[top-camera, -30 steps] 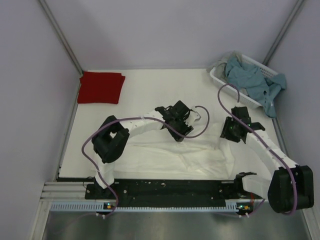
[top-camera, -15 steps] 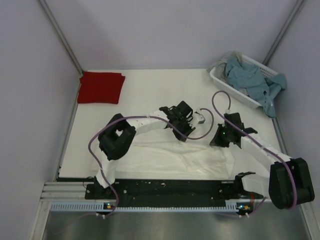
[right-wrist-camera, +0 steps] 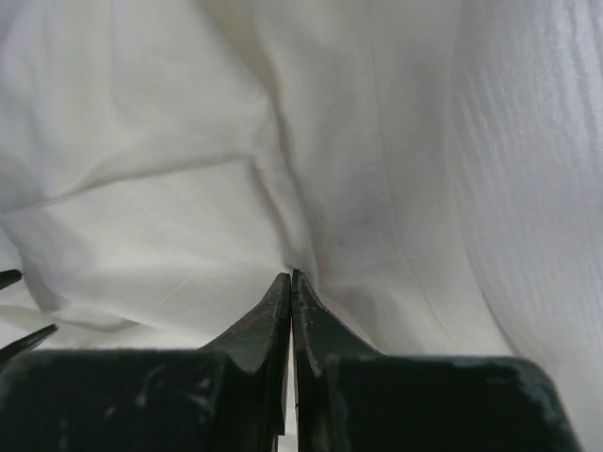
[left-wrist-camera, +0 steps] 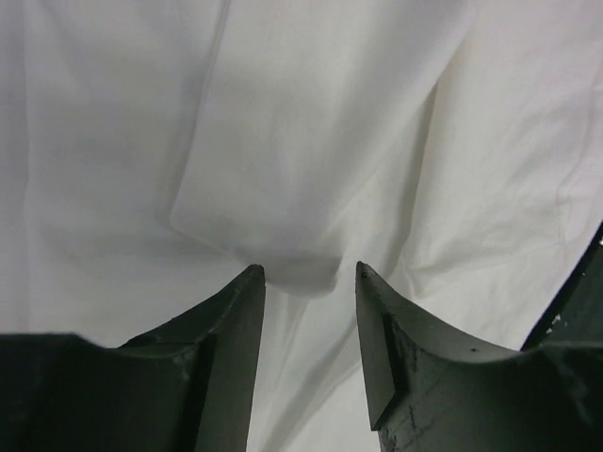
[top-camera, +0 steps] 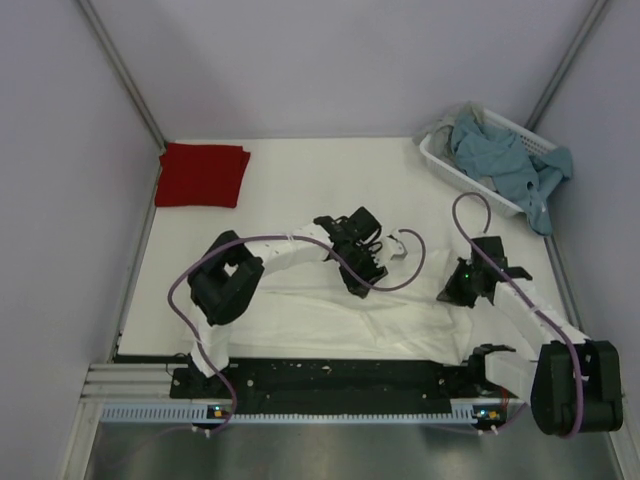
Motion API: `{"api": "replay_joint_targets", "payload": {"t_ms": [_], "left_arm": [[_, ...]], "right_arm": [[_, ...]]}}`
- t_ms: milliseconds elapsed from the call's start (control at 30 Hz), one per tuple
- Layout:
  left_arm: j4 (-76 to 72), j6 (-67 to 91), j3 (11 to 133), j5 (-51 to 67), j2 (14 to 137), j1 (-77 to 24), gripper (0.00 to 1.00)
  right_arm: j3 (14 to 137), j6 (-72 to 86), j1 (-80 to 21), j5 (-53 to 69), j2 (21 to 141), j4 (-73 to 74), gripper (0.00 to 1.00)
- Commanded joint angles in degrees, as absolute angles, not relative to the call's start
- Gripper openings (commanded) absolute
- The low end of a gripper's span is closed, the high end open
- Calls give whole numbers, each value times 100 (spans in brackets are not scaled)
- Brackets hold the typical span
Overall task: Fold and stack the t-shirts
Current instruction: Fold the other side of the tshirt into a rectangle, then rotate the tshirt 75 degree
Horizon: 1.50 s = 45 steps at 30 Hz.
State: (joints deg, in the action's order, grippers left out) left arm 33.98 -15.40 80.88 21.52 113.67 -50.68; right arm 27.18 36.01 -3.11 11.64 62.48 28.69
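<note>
The left tool (left-wrist-camera: 309, 269) gapes open astride a shirt (left-wrist-camera: 311, 141) fold, while the right tool (right-wrist-camera: 291, 278) clenches a thin pinch that could slip free.

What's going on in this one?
Both arms are working the white t-shirt spread near their bases. The left fingers are open with a fold of its cloth between them; the right fingers are shut, pinching it. A folded dark red t-shirt lies at the far left; the basket holds blue-grey cloth.
</note>
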Motion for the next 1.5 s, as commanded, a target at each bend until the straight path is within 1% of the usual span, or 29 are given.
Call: {"api": "replay_joint_targets", "payload": {"t_ms": [0,67,167,233,267,300,333,367,400,500,533,633,700,767,800,900,1000,1067,1133,1167,1233,1267,1367,1467], "left_arm": [[3805,-2144,8270,2329,10391,-5054,55],[3814,-2259,8270,2181,10091,-4966,60],[3963,-2206,8341,1733,9914,-4642,61],[4034,-2189,8280,1469,9870,-4186,62],[4069,-2180,8253,1407,9870,-3931,61],[4139,-2197,8227,1380,9879,-3598,58],[4201,-2206,8200,1389,9879,-3282,51],[4227,-2206,8157,1389,9870,-2896,46],[4201,-2197,8078,1363,9861,-2491,44],[3991,-2267,7744,1196,9712,-1558,41],[3929,-2320,7604,1161,9634,-1277,41],[3762,-2495,7234,1081,9431,-521,41],[3613,-2583,7050,993,9300,-99,41],[3568,-2715,6909,1098,9211,394,41],[3560,-2777,6856,1133,9202,604,41],[3350,-2883,6540,731,9220,983,41],[3270,-3040,6171,668,9176,1160,42],[3182,-3111,5925,668,9097,1160,42],[3077,-3094,5731,598,9053,1160,42],[3050,-3085,5661,554,9061,1151,42],[3015,-3076,5555,510,9070,1160,42],[2997,-3094,5502,501,9062,1151,42],[2997,-3129,5414,571,9097,1160,41],[3032,-3190,5318,668,9097,1160,39]], "right_arm": [[3408,3191,-229,573,5994,3339,3],[3795,3059,-229,231,6073,3392,20],[4226,2840,-229,-243,6467,3366,35],[4507,2716,-237,-395,6958,3323,41],[4613,2655,-237,-387,7257,3279,41],[4710,2585,-237,-326,7495,3200,42],[4798,2575,-237,-229,7706,3077,42],[4842,2566,-229,-185,7856,3015,41],[4869,2566,-229,-167,8014,2945,37],[4965,2479,-246,-18,8453,2708,15],[5027,2400,-246,148,8603,2637,11],[5456,2119,-570,281,9253,2610,4],[5852,1995,-843,194,9675,2628,1],[6396,2013,-958,115,10272,2715,0],[6868,1987,-1002,27,10527,2768,0],[8221,1829,-1177,-211,11475,3014,0],[9812,1723,-1440,-211,12442,3444,0],[10893,1574,-1660,-351,12987,3786,6],[11887,1477,-1766,-614,13393,4199,16],[12292,1485,-1784,-667,13508,4384,22],[12603,1450,-1784,-799,13448,4526,34],[12586,1415,-1784,-913,13247,4535,41],[12175,1248,-1784,-1308,12589,4526,51],[11009,1309,-1767,-1686,11684,4430,60]]}}
